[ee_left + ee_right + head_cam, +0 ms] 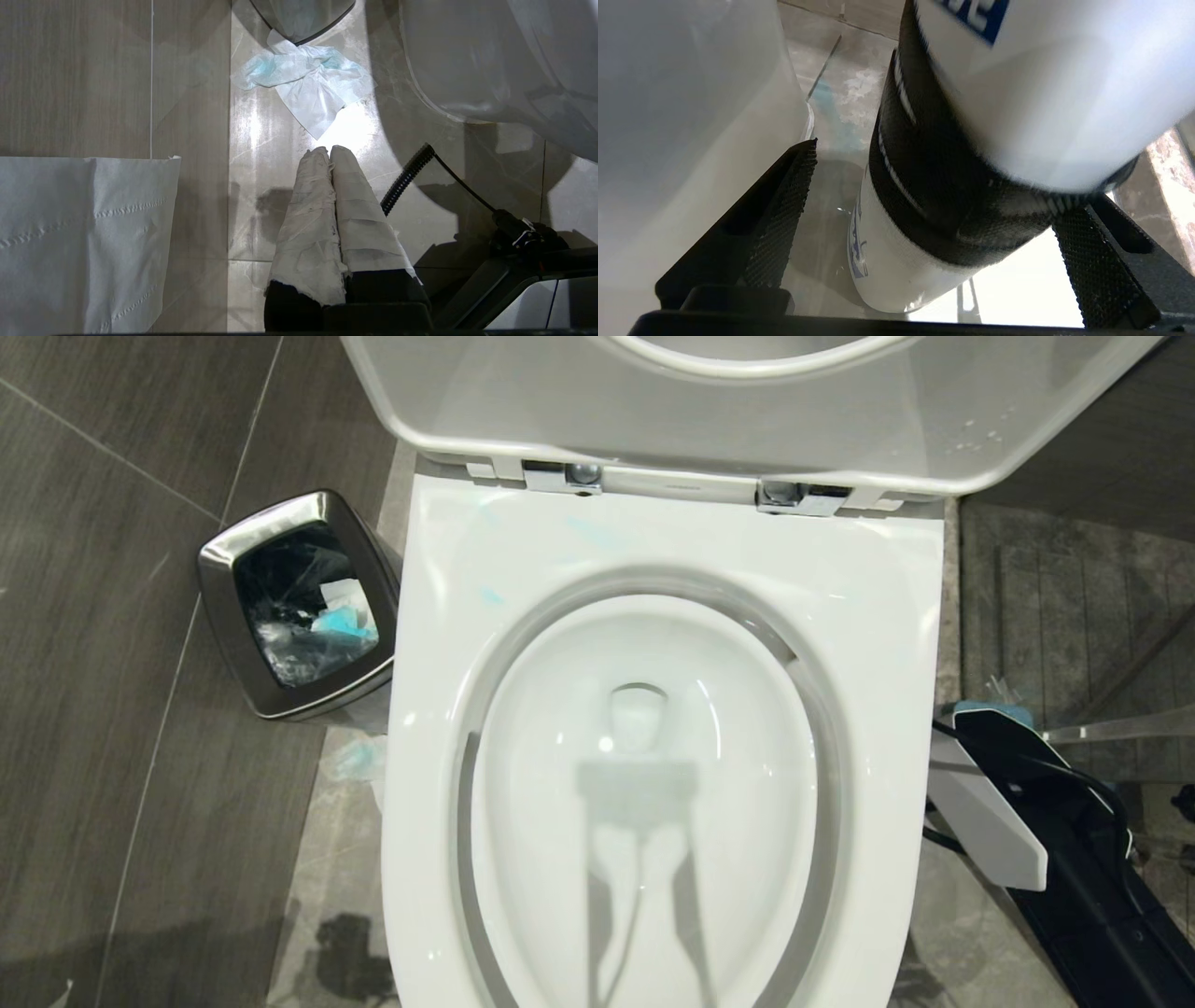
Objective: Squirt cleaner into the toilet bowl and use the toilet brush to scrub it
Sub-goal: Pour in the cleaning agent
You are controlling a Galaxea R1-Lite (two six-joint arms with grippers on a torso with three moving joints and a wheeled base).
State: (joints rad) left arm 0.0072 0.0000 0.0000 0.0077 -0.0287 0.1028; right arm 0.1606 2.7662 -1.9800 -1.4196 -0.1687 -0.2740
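Here the toilet bowl (653, 784) fills the middle, seat up, pale blue cleaner (492, 596) smeared on its far left rim. The right hand (934, 233), fingers spread wide, straddles a white bottle (896, 261) right of the toilet. The left hand (330, 150), fingers pressed together, hangs over the floor (261, 140).

The toilet bowl (653, 821) lies open from above (lid (747, 420) raised).

A small steel bin (297, 607) stands on the dark tiled floor (103, 644) at about nine o'clock, lined with clear plastic and holding crumpled white and blue tissue. A crumpled blue-stained tissue (306, 84) lies on the pale marble floor strip just beside it. A hanging sheet of white paper (84, 242) shows nearby.
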